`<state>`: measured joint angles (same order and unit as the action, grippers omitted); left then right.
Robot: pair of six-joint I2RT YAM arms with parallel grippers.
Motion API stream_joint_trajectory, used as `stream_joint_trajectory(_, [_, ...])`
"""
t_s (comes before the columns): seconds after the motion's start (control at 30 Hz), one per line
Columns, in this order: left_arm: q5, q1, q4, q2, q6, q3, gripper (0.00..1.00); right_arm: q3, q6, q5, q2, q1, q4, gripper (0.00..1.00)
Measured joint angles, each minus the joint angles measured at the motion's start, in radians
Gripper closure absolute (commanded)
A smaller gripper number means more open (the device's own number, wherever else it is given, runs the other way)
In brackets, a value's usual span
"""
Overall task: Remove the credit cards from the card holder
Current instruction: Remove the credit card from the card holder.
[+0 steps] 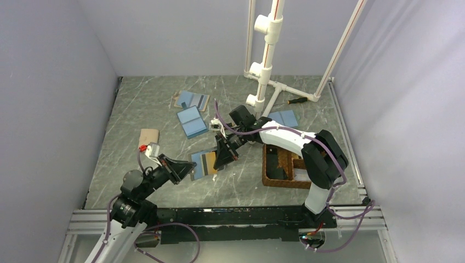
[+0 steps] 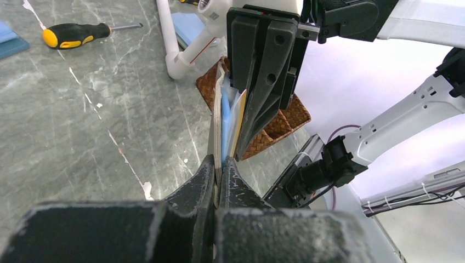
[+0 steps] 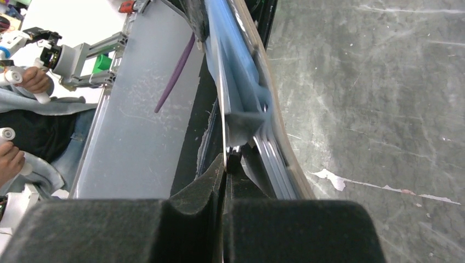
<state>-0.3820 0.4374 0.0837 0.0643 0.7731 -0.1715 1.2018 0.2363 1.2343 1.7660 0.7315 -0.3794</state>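
The card holder (image 1: 204, 164) hangs open between my two grippers well above the table, light blue inside with a tan outer edge. My left gripper (image 2: 219, 161) is shut on its tan leaf (image 2: 217, 126) from the left side, also seen from above (image 1: 188, 169). My right gripper (image 3: 227, 156) is shut on the thin pale edge of the holder's leaf (image 3: 223, 104) standing beside the blue pocket (image 3: 241, 93). From above, the right gripper (image 1: 224, 155) meets the holder from the right. Its dark fingers (image 2: 263, 87) tower over the holder in the left wrist view.
A brown wicker tray (image 1: 272, 178) sits right of the holder. Other blue holders (image 1: 192, 121) (image 1: 193, 100) (image 1: 284, 118) and a tan piece (image 1: 148, 136) lie further back. A white pipe stand (image 1: 267, 60) and a yellow-handled screwdriver (image 2: 71, 34) stand at the back.
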Motion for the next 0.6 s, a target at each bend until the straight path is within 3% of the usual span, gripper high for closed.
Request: stream_joint_trajectory(0.6, [0.04, 0.0, 0.129, -0.048, -0.048, -0.017, 1.0, 0.011, 0.075, -0.077, 0.018, -0.014, -0.081, 1.0])
